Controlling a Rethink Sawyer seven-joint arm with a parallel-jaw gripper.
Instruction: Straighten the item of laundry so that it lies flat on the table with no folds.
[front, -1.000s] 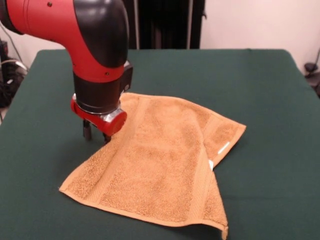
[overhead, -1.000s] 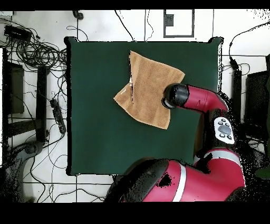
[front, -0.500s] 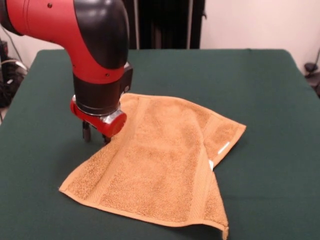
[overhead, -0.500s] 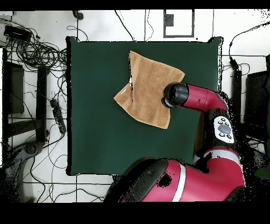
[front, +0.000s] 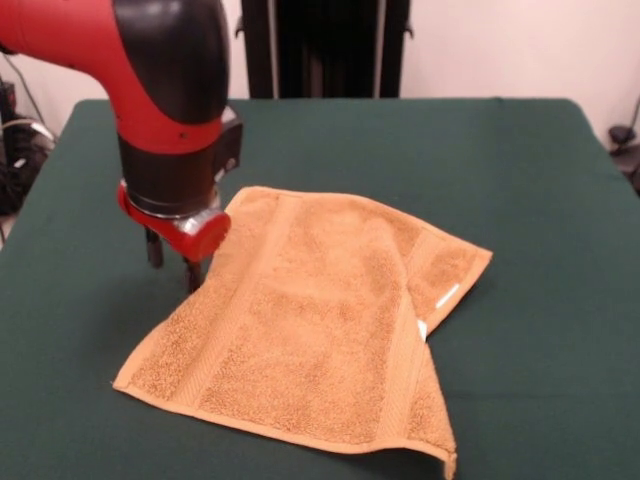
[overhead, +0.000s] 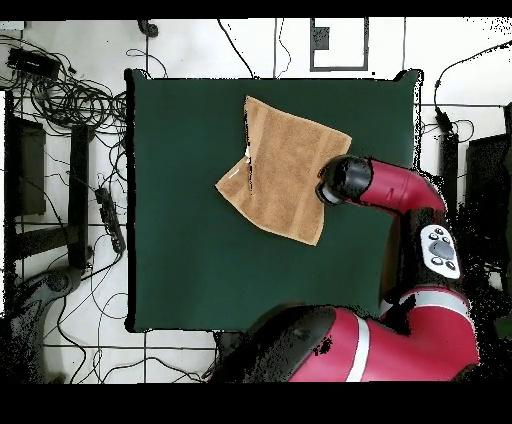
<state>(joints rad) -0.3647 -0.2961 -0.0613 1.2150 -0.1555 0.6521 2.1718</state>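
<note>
The orange-tan towel (front: 310, 320) lies on the dark green table (front: 530, 170), left of centre in the front view. Its right side is folded over along a woven band, with a small white tag (front: 447, 295) showing there. My gripper (front: 172, 262) hangs from the red and black arm just off the towel's left edge, low over the table. Its two fingers stand apart with green cloth showing between them, and one finger (front: 192, 275) touches the towel's edge. In the overhead view the towel (overhead: 283, 170) lies in the table's upper middle, and the arm's wrist (overhead: 345, 180) hides the gripper.
The arm's red body (overhead: 400, 330) fills the bottom right of the overhead view. Cables (overhead: 70, 100) and dark stands lie on the floor beside the table (overhead: 180, 250). A black post (front: 320, 45) stands behind the table's far edge.
My gripper has moved left and slightly away from the towel's edge. The towel's left edge and near-left corner have shifted a little to the left.
</note>
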